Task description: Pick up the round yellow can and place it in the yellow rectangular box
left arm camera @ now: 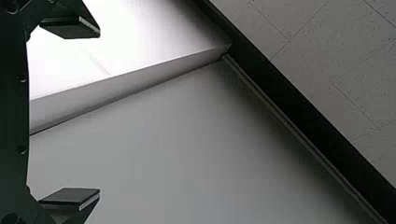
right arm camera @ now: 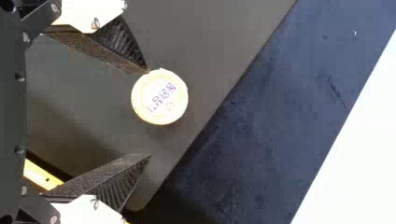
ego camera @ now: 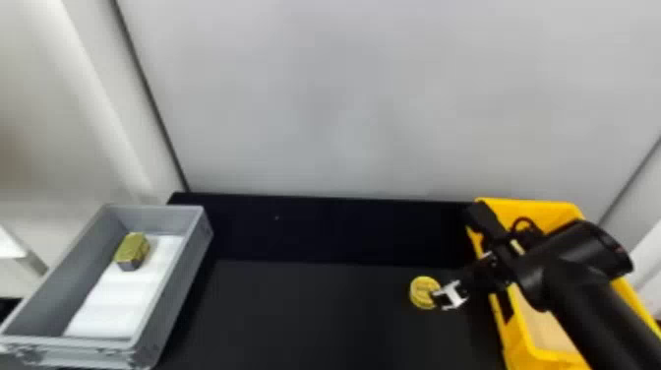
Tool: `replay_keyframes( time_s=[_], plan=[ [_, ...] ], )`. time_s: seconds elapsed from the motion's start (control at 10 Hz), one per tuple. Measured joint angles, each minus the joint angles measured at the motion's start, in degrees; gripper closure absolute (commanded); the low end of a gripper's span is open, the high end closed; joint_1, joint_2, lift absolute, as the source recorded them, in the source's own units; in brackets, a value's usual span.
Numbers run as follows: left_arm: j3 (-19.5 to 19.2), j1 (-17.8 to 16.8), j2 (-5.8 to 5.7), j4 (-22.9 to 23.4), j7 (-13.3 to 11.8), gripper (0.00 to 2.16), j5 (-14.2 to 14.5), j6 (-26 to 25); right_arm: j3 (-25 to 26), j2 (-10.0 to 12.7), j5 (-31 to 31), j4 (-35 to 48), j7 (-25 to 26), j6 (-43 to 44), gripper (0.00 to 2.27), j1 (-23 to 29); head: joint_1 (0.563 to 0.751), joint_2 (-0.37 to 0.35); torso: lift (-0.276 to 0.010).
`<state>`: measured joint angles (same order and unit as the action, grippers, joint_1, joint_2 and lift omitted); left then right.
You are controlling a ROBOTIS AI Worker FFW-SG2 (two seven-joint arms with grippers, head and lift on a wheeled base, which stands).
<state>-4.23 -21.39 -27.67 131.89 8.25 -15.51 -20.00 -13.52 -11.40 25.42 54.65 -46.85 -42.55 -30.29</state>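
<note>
Up closest, right in front of the left wrist camera, there's the left gripper (left arm camera: 99, 113), wide open, the space between its two fingers empty, with pale panels beyond. Over to the head view, starting at the left: a grey box (ego camera: 181, 280), white lining (ego camera: 110, 305) on its floor, and a small gold-coloured block (ego camera: 132, 250) inside. Moving right across the black bench (ego camera: 315, 315), here's the round yellow can (ego camera: 423, 292), out on the bench between the two boxes, nearer the yellow one. And right up beside it, the right gripper (ego camera: 438, 296), reaching in from the can's right! Cut to the right wrist view: that gripper (right arm camera: 149, 114) is open wide, its fingers well apart, nothing clamped. The can's round, printed end faces the camera, just off the fingertips and much closer to one finger than the other; that fingertip meets the rim in the view, though whether it actually touches, I can't tell. Finally, far right, the yellow rectangular box (ego camera: 516, 339), with the black right arm (ego camera: 595, 305) crossing above it.
</note>
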Motion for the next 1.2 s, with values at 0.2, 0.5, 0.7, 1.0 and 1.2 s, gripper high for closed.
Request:
replay_keyframes(
  time_s=[0.2,0.5,0.7,1.0,1.2],
  plan=[
    [0.7,-0.3,0.47,-0.8,0.0,0.08,0.0,0.7,0.5,0.7,-0.4,-3.4,1.3,3.2,0.18,-1.1,0.663,0.054,-0.010],
    [1.4,-0.8,0.73,-1.5,0.0,0.08,-0.1,1.3,1.1,2.7,-2.4,-6.6,3.2,6.2,0.15,-1.6,0.663,0.054,-0.010],
    [1.9,-1.2,0.77,-1.9,0.0,0.08,-0.1,1.5,0.5,3.7,-3.6,-8.3,4.2,7.8,0.15,-1.8,0.663,0.054,-0.010],
    [2.4,-1.4,0.77,-2.2,0.1,0.08,-0.1,1.7,-2.0,3.3,-3.9,-10.2,4.5,9.2,0.16,-2.7,0.663,0.054,-0.010],
    [2.5,-1.4,0.82,-2.2,0.1,0.08,-0.1,1.7,-2.4,2.7,-3.9,-10.5,4.4,9.7,0.16,-3.1,0.663,0.054,-0.010]
  ],
)
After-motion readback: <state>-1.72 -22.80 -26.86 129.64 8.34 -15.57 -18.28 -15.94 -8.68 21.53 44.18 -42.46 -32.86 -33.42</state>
